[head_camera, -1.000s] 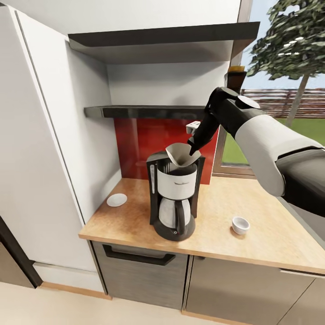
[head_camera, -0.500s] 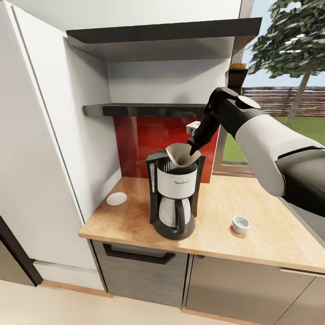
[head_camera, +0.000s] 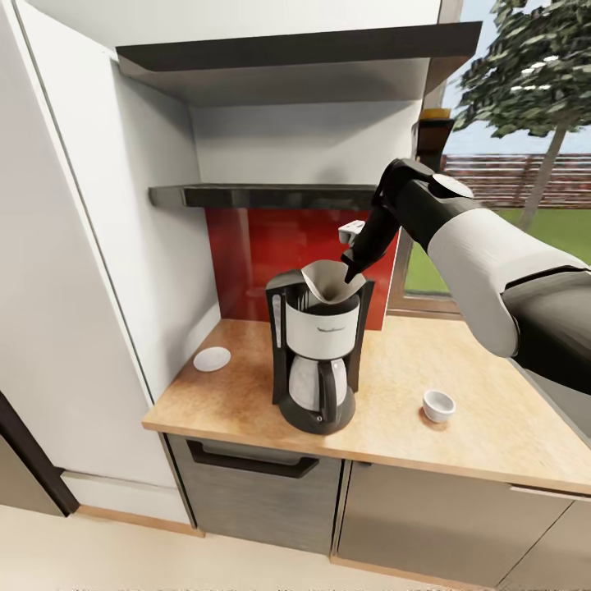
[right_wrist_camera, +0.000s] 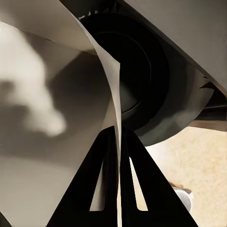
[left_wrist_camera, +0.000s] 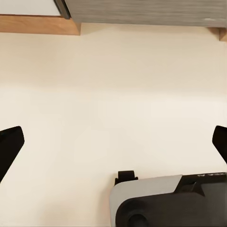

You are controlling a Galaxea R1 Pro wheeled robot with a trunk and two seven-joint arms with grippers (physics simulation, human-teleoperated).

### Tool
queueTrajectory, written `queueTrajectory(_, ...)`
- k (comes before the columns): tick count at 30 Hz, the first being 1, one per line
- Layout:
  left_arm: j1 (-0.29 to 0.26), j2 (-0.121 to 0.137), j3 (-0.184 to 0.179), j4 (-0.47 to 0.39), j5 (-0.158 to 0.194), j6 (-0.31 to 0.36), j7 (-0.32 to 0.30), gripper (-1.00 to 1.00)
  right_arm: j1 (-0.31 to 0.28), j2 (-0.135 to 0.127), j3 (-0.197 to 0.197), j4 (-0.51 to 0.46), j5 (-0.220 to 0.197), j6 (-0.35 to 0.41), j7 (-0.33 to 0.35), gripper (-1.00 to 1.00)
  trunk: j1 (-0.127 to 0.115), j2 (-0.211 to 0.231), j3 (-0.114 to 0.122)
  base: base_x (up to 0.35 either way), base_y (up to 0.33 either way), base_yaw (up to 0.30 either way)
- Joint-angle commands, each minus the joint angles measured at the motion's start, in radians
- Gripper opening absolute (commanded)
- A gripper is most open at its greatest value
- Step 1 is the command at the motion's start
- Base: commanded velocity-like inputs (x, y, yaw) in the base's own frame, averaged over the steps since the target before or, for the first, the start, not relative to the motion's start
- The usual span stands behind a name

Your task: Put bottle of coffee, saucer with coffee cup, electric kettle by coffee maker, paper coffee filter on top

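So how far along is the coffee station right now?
Done: coffee maker stands on the countertop. In hand: right gripper pinches the paper filter atop the machine, unreleased. Left: coffee cup onto saucer, which sit apart; coffee bottle and kettle remain.

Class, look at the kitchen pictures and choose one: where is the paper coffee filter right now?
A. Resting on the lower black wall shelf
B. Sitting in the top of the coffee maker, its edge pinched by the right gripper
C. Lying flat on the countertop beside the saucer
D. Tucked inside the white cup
B: the paper coffee filter sits in the top of the coffee maker, and the right gripper is closed on its rim, as the right wrist view shows.
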Motion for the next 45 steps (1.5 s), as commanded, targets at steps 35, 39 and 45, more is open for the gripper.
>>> queueTrajectory(35, 0.000, -0.001, 0.002, 0.000, -0.007, -0.003, -0.001, 1.00, 0.002, 0.000, 0.000, -0.001, 0.011, 0.015, 0.015, -1.00, 0.001, -0.002, -0.016, 0.002, 0.000, 0.027)
queueTrajectory(39, 0.000, -0.001, 0.002, 0.000, -0.007, -0.003, -0.001, 1.00, 0.002, 0.000, 0.001, -0.001, 0.011, 0.015, 0.015, -1.00, 0.001, -0.002, -0.016, 0.115, 0.000, 0.000)
queueTrajectory(45, 0.000, -0.001, 0.001, 0.000, -0.007, -0.003, -0.001, 1.00, 0.002, 0.000, 0.001, -0.001, 0.012, 0.015, 0.015, -1.00, 0.001, -0.002, -0.016, 0.055, 0.000, 0.000)
